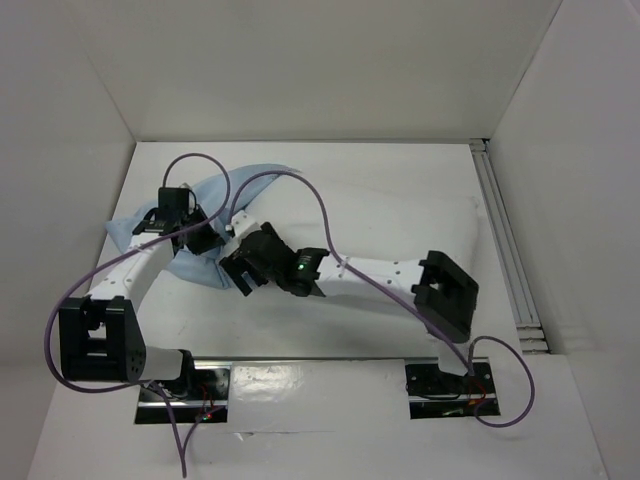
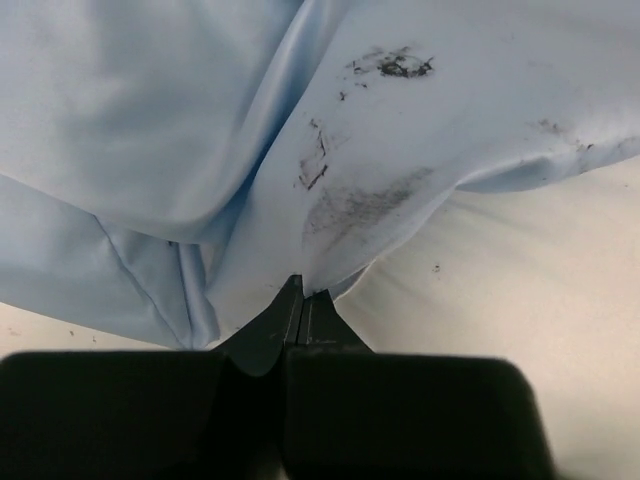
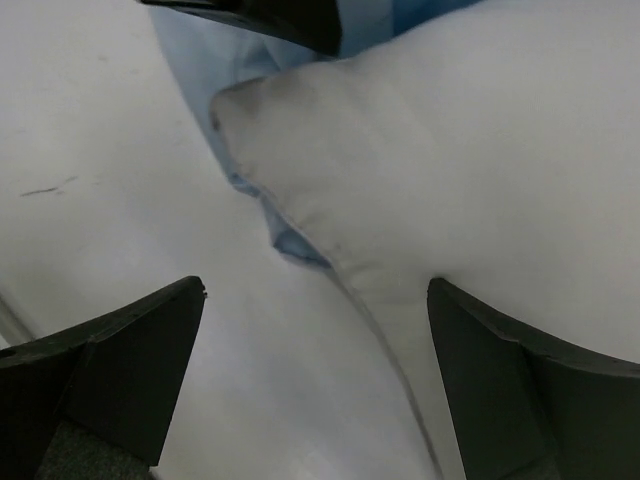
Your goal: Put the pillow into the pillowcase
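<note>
Blue pillowcase [image 1: 205, 195] lies bunched up near the far left corner of the table [image 1: 400, 200]. Nearly all of the white pillow [image 3: 450, 150] lies outside it, with one corner at the pillowcase. The left gripper [image 2: 300, 305] is pinched tight on the edge of the pillowcase. The right gripper [image 3: 315, 380] hangs by the pillow corner with its fingers wide apart, holding nothing.

Top camera high, distant, looking down; both wrist cameras close, sharing pillowcase [image 2: 150, 120].
</note>
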